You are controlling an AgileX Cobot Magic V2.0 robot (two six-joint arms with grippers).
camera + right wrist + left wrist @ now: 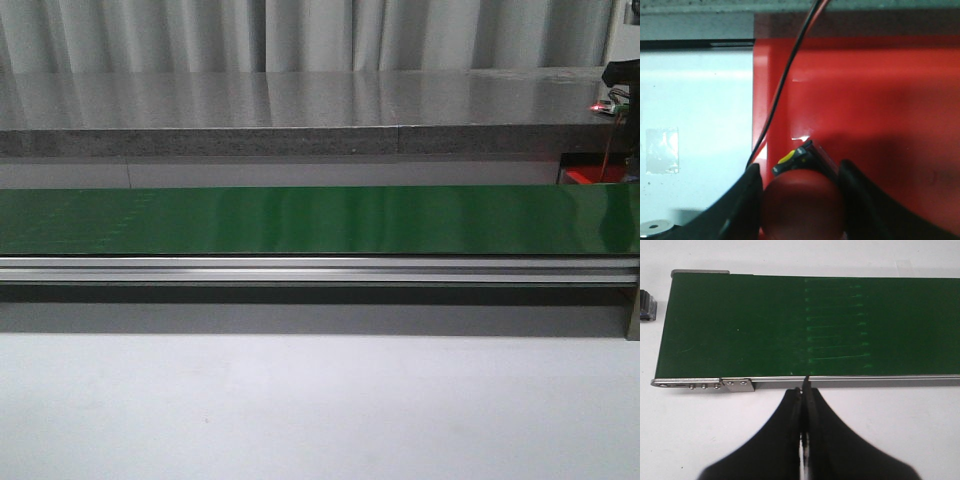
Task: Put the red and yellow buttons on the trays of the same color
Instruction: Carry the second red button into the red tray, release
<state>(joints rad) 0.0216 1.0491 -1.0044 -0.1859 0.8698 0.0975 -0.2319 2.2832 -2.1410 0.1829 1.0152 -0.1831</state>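
right wrist view alone: right jaws clamp red button (802, 202) over red tray (880, 100); left jaws out of view.

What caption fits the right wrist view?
Right gripper holding a red button over the red tray.

you see a green conveyor belt (300, 220) with a smooth, slightly sheeny face, and just beside it a brushed metal rail (300, 270). behind the belt, a speckled stone-like ledge (300, 140) looks polished on top. the red tray (865, 100) looks glossy, the red button (802, 202) smooth.
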